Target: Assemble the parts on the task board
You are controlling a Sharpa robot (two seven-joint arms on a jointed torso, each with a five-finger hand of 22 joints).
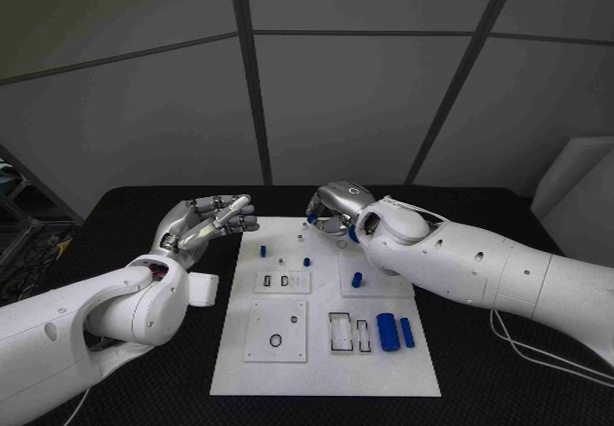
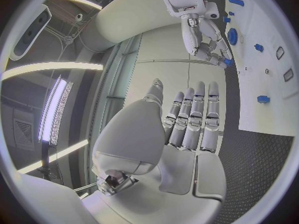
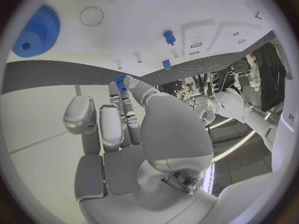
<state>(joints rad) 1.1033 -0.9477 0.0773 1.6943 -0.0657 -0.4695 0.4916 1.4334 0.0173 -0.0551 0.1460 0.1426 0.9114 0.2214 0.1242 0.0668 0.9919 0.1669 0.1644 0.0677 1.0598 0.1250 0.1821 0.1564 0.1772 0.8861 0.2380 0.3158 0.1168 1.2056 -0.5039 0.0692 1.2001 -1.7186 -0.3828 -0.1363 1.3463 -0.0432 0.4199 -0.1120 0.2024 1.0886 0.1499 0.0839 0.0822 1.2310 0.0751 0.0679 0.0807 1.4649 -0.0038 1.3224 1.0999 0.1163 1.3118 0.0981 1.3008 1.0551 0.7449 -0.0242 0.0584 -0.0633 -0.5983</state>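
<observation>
Nearest the head camera, the task board (image 1: 326, 373) is laid flat on the black table (image 1: 512, 390), its bare near edge running across the bottom of the picture. Two blue parts are seen side by side near its right front: a thick cylinder (image 1: 387, 332) and a slimmer peg (image 1: 407, 332). A smaller blue part (image 1: 358, 280) is placed further back, and little blue pegs (image 1: 263, 251) are set upright toward the far left of the board.

The right hand (image 1: 338, 206) is held over the far edge of the board with its fingers curled downward. In the right wrist view a small blue part (image 3: 119, 80) is seen pinched at its fingertips (image 3: 127, 84), just above the board's far edge. A blue gear (image 3: 36, 31) is seen lying on the board right beside that hand.

The left hand (image 1: 205, 226) is held raised just beside the board's left edge, touching none of the parts; in the left wrist view its fingers (image 2: 194, 117) are shown straight and side by side, with nothing between them.

No legible writing or brand mark is made out on the board or parts.
</observation>
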